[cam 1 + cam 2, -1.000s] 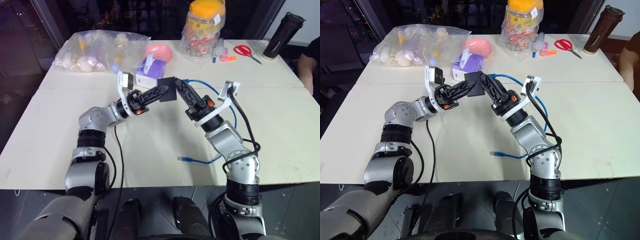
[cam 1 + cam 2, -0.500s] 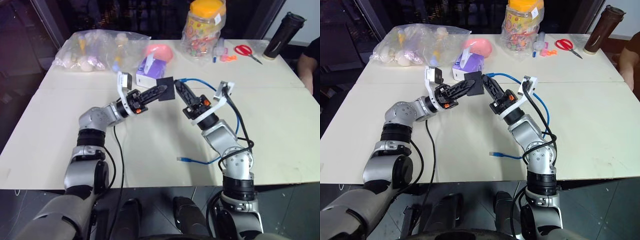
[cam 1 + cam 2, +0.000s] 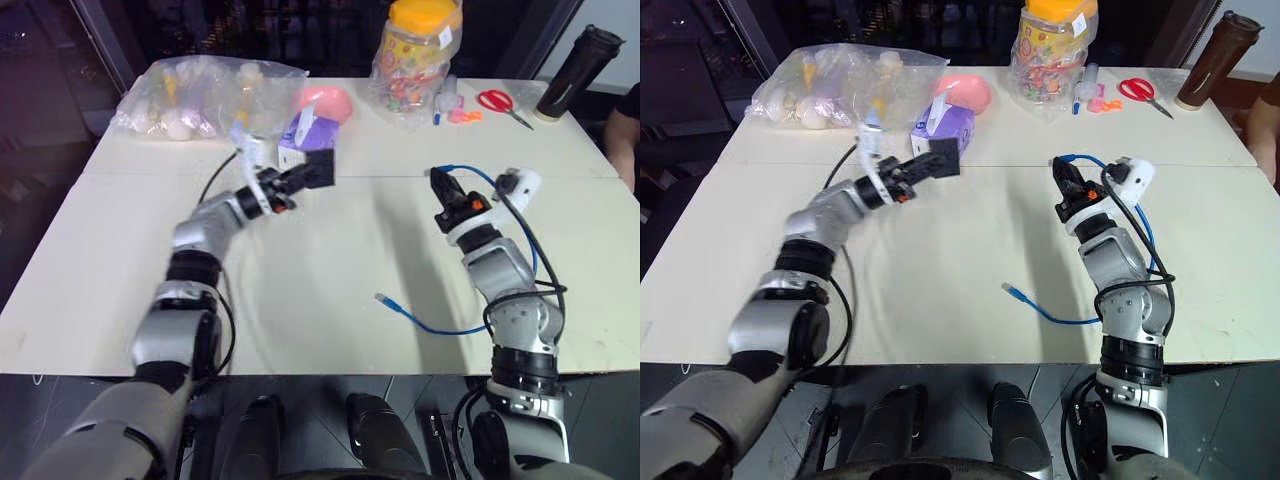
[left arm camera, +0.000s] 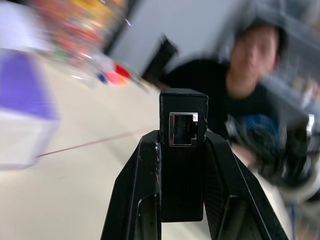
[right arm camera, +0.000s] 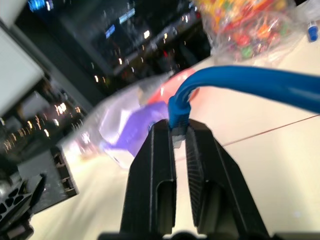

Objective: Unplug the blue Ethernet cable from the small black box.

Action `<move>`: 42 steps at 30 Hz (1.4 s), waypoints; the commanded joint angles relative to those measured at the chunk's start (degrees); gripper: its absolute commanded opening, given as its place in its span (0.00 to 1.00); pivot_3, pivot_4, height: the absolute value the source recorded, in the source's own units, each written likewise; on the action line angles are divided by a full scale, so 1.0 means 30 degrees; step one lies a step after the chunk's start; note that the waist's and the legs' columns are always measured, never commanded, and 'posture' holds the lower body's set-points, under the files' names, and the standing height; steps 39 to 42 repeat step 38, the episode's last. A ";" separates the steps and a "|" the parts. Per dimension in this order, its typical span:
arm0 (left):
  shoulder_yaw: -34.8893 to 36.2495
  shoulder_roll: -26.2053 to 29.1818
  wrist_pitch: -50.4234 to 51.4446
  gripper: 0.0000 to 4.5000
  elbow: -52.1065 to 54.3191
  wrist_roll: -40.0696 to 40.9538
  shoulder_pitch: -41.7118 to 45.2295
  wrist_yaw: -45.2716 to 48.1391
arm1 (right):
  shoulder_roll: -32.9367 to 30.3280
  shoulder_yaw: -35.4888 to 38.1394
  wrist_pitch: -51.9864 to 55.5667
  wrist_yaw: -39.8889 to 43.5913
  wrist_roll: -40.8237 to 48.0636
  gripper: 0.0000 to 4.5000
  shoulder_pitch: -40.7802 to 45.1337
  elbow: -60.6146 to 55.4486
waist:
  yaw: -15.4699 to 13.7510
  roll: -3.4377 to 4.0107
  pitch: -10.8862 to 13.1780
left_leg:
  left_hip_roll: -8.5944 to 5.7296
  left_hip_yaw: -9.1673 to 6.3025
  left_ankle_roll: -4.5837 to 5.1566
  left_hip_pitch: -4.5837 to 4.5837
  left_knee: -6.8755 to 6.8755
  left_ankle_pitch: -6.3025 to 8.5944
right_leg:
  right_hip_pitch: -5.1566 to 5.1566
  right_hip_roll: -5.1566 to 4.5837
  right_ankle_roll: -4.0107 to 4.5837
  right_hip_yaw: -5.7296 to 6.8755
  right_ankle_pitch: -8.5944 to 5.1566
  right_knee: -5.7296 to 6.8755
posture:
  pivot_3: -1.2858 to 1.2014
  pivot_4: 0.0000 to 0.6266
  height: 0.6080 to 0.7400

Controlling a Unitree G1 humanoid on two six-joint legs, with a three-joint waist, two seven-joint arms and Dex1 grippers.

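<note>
Apart now: a second ago your two tools met over the middle of the desk (image 3: 120, 260) with the cable's plug seated in the box; since then the right arm has swung away to its own side and the left has carried the box toward the far side, just in front of the purple-and-white tissue box (image 3: 305, 133).

Your left tool (image 3: 303, 176) is clamped on the small black box (image 3: 319, 168), held up off the desk. Its wrist view shows the box (image 4: 183, 125) between the two black fingers (image 4: 137, 195) with the port facing the camera and nothing in it.

Your right tool (image 3: 440, 187) is closed on the plug end of the blue Ethernet cable (image 3: 440, 322); in its wrist view the blue boot (image 5: 179, 112) sits pinched at the fingertips (image 5: 161, 150), the cord arcing away. From there the cable runs behind the right forearm, loops onto the desk and ends in a free plug lying near the front edge, between the two arms.

With the port bare and the plug held well apart from the box, the unplugging reads as done. What remains, if anything, is setting both pieces down.

A person in a dark top sits beyond the desk's far right corner.
</note>
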State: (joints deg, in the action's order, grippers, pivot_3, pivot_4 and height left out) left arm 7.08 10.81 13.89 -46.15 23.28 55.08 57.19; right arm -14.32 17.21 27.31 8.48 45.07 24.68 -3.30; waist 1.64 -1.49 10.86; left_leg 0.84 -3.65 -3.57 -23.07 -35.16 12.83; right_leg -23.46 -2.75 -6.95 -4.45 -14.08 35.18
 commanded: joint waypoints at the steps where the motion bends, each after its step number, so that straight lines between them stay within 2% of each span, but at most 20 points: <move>1: -0.1145 -0.0657 -0.3325 0.11 0.1343 -0.1692 -0.0631 -0.0687 | -0.0814 -0.0211 0.0140 -0.0776 -0.1961 0.01 0.0508 0.1109 | 0.0085 0.0002 -0.0001 | 0.0004 0.0002 0.0000 -0.0001 0.0007 0.0000 | -0.0012 0.0007 0.0000 -0.0004 0.0000 0.0005 | 0.52 0.24 0.99; 2: -0.1480 -0.1016 -0.3981 0.11 0.1555 -0.2017 -0.0861 -0.0863 | -0.1001 -0.0408 0.0220 -0.1017 -0.2600 0.01 0.0629 0.1576 | 0.0079 0.0002 -0.0001 | 0.0006 -0.0002 0.0001 0.0003 0.0014 0.0000 | -0.0014 0.0010 0.0000 -0.0001 0.0000 0.0012 | 0.52 0.24 0.99; 5: -0.2197 -0.1840 -0.6125 0.11 0.1134 -0.3201 -0.1174 -0.1683 | -0.1371 -0.0750 0.0206 -0.1263 -0.3991 0.28 0.0782 0.2482 | 0.0029 0.0002 -0.0001 | 0.0006 -0.0003 0.0003 -0.0005 0.0015 0.0001 | -0.0021 0.0012 0.0001 0.0000 0.0000 0.0015 | 0.52 0.24 0.99; 11: -0.2366 -0.2900 -1.0212 0.11 -0.3286 -0.5195 -0.0610 -0.5262 | -0.2390 -0.2387 0.0908 -0.0666 -0.6452 0.95 -0.0176 0.1585 | -0.0145 0.0005 -0.0003 | 0.0003 0.0002 0.0005 -0.0007 -0.0010 0.0001 | -0.0020 0.0018 -0.0005 -0.0006 0.0001 0.0012 | 0.52 0.24 0.99; 19: -0.2284 -0.3641 -1.1931 0.11 -0.7297 -0.6115 0.0119 -0.5935 | -0.2071 -0.3322 0.2268 -0.0042 -0.6599 0.95 -0.2510 -0.3445 | -0.0305 0.0005 -0.0004 | -0.0002 -0.0008 0.0016 -0.0043 -0.0029 0.0007 | -0.0030 0.0019 -0.0019 0.0003 0.0002 0.0009 | 0.52 0.24 0.99; 21: -0.2005 -0.3741 -1.1539 0.35 -0.7732 -0.5930 0.0309 -0.5831 | -0.1903 -0.3011 0.2356 -0.0204 -0.6627 0.96 -0.2841 -0.3907 | -0.0327 -0.0001 -0.0008 | -0.0008 -0.0009 0.0016 -0.0041 -0.0039 0.0007 | -0.0019 0.0015 -0.0029 0.0004 0.0009 0.0004 | 0.52 0.24 0.99; 26: -0.1923 -0.3276 -1.0887 0.79 -0.7563 -0.6097 0.0280 -0.5302 | -0.2028 -0.2682 0.2309 0.0004 -0.6923 0.96 -0.3395 -0.4539 | -0.0265 0.0000 -0.0008 | -0.0007 -0.0012 0.0016 -0.0030 -0.0041 0.0007 | -0.0009 0.0018 -0.0027 0.0006 0.0010 0.0007 | 0.52 0.24 0.99; 31: -0.2316 -0.1249 -0.9164 0.79 -0.3866 -0.5899 -0.1264 -0.2905 | -0.2486 -0.2282 0.2423 0.0730 -0.6770 0.96 -0.4843 -0.5941 | -0.0150 0.0011 -0.0014 | 0.0002 -0.0016 0.0015 -0.0011 -0.0010 0.0007 | -0.0017 0.0027 -0.0026 0.0005 0.0009 0.0021 | 0.52 0.24 0.99; 34: -0.2319 0.0045 -0.5983 0.79 0.1506 -0.4541 -0.3464 -0.1197 | -0.2887 -0.2023 0.2522 0.1449 -0.6470 0.96 -0.5794 -0.6786 | -0.0138 0.0021 -0.0019 | 0.0008 -0.0014 0.0016 -0.0002 -0.0007 0.0007 | -0.0015 0.0026 -0.0024 0.0000 0.0009 0.0039 | 0.52 0.24 0.99; 38: -0.2586 0.2017 -0.0941 0.79 0.7929 -0.3340 -0.6257 -0.0531 | -0.3181 -0.1673 0.2545 0.2465 -0.5857 0.96 -0.6615 -0.7631 | -0.0169 0.0021 -0.0019 | 0.0010 -0.0013 0.0015 0.0000 -0.0027 0.0006 | -0.0007 0.0018 -0.0021 -0.0001 0.0010 0.0058 | 0.52 0.24 0.99; 42: -0.2586 0.2017 -0.0941 0.79 0.7929 -0.3340 -0.6257 -0.0531 | -0.3181 -0.1673 0.2545 0.2465 -0.5857 0.96 -0.6615 -0.7631 | -0.0169 0.0021 -0.0019 | 0.0010 -0.0013 0.0015 0.0000 -0.0027 0.0006 | -0.0007 0.0018 -0.0021 -0.0001 0.0010 0.0058 | 0.52 0.24 0.99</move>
